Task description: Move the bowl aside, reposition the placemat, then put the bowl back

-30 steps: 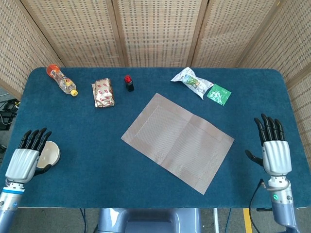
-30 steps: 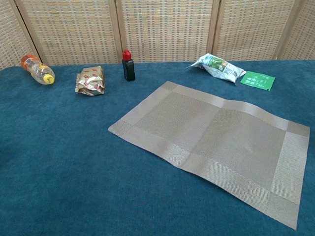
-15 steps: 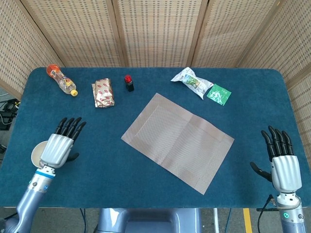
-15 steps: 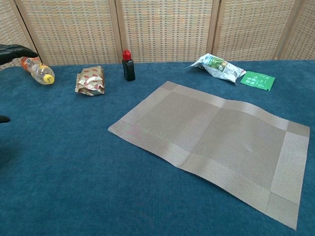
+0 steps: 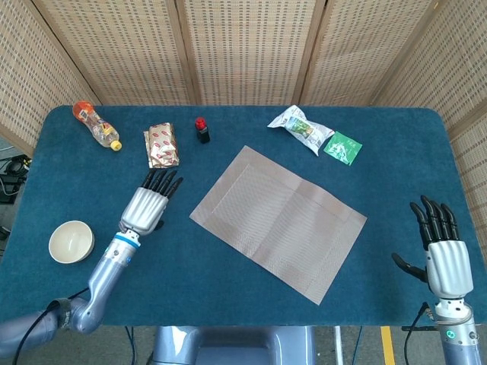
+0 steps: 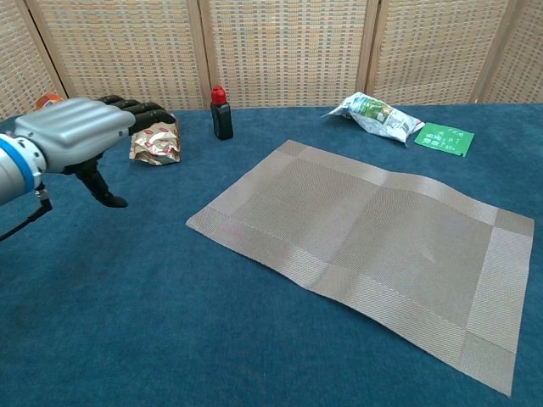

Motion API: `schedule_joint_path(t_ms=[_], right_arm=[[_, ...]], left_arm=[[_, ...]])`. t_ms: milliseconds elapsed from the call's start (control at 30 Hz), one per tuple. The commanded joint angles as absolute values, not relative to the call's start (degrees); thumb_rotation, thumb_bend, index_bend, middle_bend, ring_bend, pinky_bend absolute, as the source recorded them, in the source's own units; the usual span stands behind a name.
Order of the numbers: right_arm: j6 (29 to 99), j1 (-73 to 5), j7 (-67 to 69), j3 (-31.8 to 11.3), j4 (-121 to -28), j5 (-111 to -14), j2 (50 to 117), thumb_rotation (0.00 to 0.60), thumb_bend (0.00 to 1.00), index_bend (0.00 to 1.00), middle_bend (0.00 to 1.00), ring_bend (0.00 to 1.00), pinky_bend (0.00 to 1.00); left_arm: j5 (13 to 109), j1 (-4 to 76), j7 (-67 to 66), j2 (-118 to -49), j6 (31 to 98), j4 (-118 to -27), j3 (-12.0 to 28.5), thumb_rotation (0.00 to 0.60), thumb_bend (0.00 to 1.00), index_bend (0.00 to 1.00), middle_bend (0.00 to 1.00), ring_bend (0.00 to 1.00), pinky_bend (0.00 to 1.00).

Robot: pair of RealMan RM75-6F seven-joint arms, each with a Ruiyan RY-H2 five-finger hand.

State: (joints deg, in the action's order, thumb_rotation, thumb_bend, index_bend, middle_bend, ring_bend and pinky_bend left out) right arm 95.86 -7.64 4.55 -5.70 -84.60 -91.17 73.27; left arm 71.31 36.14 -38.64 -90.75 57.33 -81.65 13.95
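Bowl [image 5: 71,241] empty (left table [image 5: 30,167] edge); both hands' fingers [image 5: 162,182] spread, holding nothing.

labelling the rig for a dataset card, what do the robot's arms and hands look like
Both the left hand and right hand have silver-grey metallic backs and black fingers. The left wrist carries a white cuff with a blue band above a grey forearm and a thin black cable; the right wrist is grey with a small green light.
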Motion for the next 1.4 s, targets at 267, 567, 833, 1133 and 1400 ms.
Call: schedule_joint_path(t_ms=[267,567,833,1133,1400], right_arm=[[94.75,-7.77,6.45,-6.66,-84.1,-89.88,72.99,0.6,0.16,0.02,0.0,0.0,0.0],[93.97,-7.89,7.38,-7.36,-83.67,-89.16,72.87,0.6,0.16,0.02,0.0,0.0,0.0],[93.17,-7.98,8.76,-7.94,-83.33,-88.22,72.81,0.6,0.16,0.02,0.0,0.0,0.0],[92.82,-7.9,9.56,-8.02,-83.42,-88.22,72.59,0.6,0.16,0.02,0.0,0.0,0.0],[92.76,-7.83,9.95,-8.23,-83.5,-88.14,72.46,0.6,0.16,0.02,0.0,0.0,0.0]], left_arm=[[65.87,42.7,-42.27,-97.0,51.72,-73.66,14.26,0.6,0.06,0.05,0.0,0.0,0.0],[63.87,46.19,-42.07,-101.14,49.14,-67.33,12.82,0.6,0.07,0.06,0.0,0.0,0.0],[64.62,47.94,-40.4,-104.6,49.15,-62.45,11.87,0.6,0.08,0.09,0.0,0.0,0.0],[67.14,49.48,-37.02,-108.34,50.38,-56.81,11.07,0.6,0.12,0.16,0.0,0.0,0.0],[72.73,50.15,-29.76,-111.89,54.22,-51.4,9.85,0.6,0.3,0.23,0.0,0.0,0.0]])
